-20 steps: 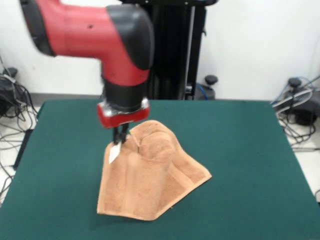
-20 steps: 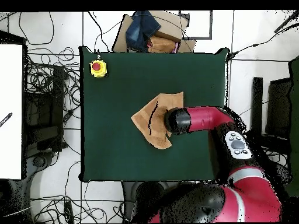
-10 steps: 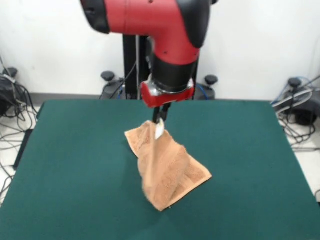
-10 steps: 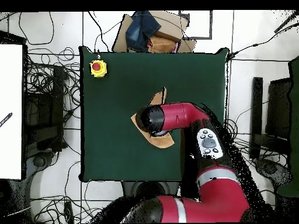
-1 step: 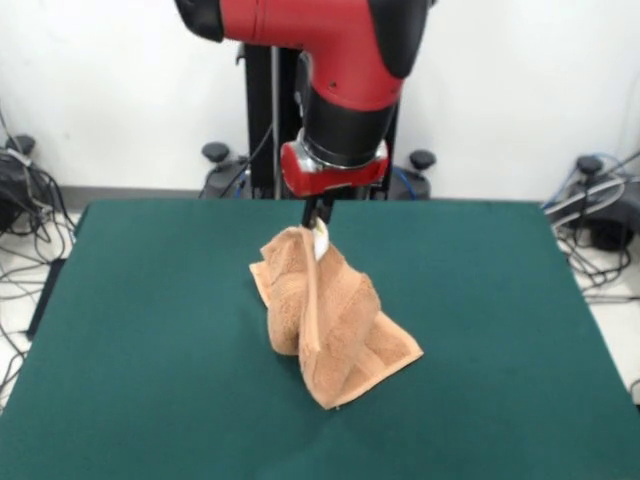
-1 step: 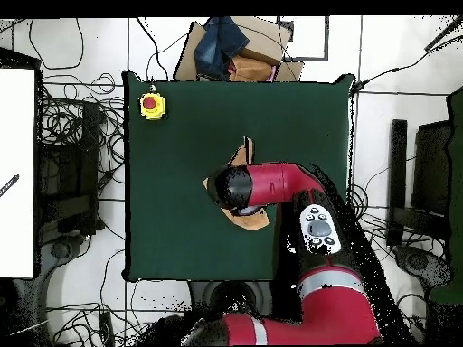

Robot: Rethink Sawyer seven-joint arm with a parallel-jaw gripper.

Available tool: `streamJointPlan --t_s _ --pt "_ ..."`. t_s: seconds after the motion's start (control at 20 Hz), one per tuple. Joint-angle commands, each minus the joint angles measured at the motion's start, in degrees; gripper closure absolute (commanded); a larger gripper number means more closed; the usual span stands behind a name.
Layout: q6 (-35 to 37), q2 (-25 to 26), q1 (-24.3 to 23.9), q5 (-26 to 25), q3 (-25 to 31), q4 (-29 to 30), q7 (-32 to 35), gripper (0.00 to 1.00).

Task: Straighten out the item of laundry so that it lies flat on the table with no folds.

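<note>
The pincer point(image 5: 319, 222) pinches the towel point(image 5: 330, 320) at its white label point(image 5: 320, 242), the bunched cloth draping onto mid-tabletop point(image 5: 150, 330). Best drag it away from the resting corner, low, then release.

Arm point(image 5: 340, 60): red and black, reaching down over the table's far half.
Gripper point(image 5: 319, 226): pinching the towel's top by its white label point(image 5: 320, 243).
Towel point(image 5: 325, 315): tan-orange, lifted into a bunched, folded peak; lower corner resting on the table.
Table point(image 5: 140, 330): dark green top.
</note>
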Motion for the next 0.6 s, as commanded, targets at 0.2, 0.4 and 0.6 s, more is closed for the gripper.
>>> streamJointPlan --t_s 0.2,0.4,0.6 --pt "6.2 -1.6 3.9 3.7 -4.8 4.3 14.3 1.0" --pt "9.1 -2.7 4.6 5.9 -5.3 3.7 13.4 1.0" --pt "10.6 -2.1 5.5 6.8 -6.1 2.0 12.8 1.0"
